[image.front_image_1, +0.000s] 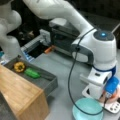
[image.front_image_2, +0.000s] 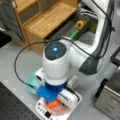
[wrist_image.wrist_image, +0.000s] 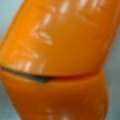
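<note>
A glossy orange object (wrist_image.wrist_image: 60, 50), carrot-like, fills almost the whole wrist view, with a dark seam across it. In both front views the arm's hand, with its blue part, reaches straight down over this orange object (image.front_image_2: 53, 103), which lies on a white square board (image.front_image_2: 41, 108) with a pinkish round surface. The gripper (image.front_image_1: 108, 98) is right at the orange object (image.front_image_1: 113, 96), and its fingers are hidden by the hand. A teal bowl (image.front_image_1: 87, 107) stands just beside the board, also seen in a front view as the teal bowl (image.front_image_2: 31, 81).
An open grey drawer (image.front_image_1: 47, 82) of a wooden cabinet (image.front_image_1: 20, 95) holds a yellow item (image.front_image_1: 19, 66) and a green item (image.front_image_1: 32, 73). A dark metal appliance (image.front_image_2: 110, 97) stands at a front view's right. A black cable (image.front_image_1: 71, 75) hangs from the arm.
</note>
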